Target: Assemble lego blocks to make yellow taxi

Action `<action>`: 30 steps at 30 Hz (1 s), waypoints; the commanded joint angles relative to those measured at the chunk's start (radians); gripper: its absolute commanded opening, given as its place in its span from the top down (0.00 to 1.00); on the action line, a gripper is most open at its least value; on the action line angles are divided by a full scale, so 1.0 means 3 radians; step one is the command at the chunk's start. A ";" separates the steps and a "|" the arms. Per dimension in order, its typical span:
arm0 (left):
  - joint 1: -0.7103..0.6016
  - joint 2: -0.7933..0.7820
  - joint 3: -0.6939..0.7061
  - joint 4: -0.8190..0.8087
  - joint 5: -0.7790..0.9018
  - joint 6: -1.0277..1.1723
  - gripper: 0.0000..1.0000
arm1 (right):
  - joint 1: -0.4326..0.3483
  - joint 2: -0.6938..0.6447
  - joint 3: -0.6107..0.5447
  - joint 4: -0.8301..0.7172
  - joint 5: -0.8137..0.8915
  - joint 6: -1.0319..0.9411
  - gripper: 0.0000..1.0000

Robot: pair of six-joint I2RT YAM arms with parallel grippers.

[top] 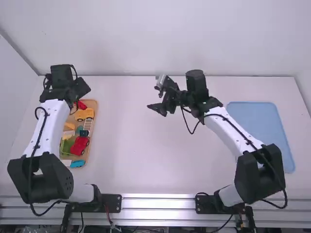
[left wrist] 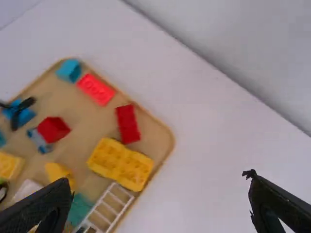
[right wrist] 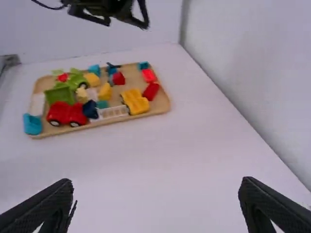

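Left hand (top: 81,89): over the far end of the tray (left wrist: 97,121), fingers apart.
Right hand (top: 156,110): above mid-table, fingers apart.
Yellow base (left wrist: 120,164): in tray, between red block (left wrist: 128,124) and white ladder (left wrist: 112,203).
Red car (right wrist: 67,114): in tray, nearer the arm bases.
Blue mat (top: 255,126): right side of table.

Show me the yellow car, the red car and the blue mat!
Yellow car (left wrist: 111,158): left wrist view, on its top.
Red car (right wrist: 59,113): right wrist view, on its body.
Blue mat (top: 258,118): high view, on its far half.
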 commanded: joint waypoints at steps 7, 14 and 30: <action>0.0828 0.0123 0.0301 -0.0317 0.0565 -0.0173 0.01 | 0.0273 0.0348 0.0330 0.0094 0.0064 -0.0134 0.03; 0.1003 0.0126 0.0504 -0.0669 0.0526 0.0033 0.01 | 0.0379 0.0437 0.0397 0.0093 0.0164 -0.0198 0.02; 0.0384 0.1558 0.1882 -0.1792 0.0715 0.0341 0.01 | 0.0350 0.0437 0.0395 0.0178 0.0207 -0.0075 0.01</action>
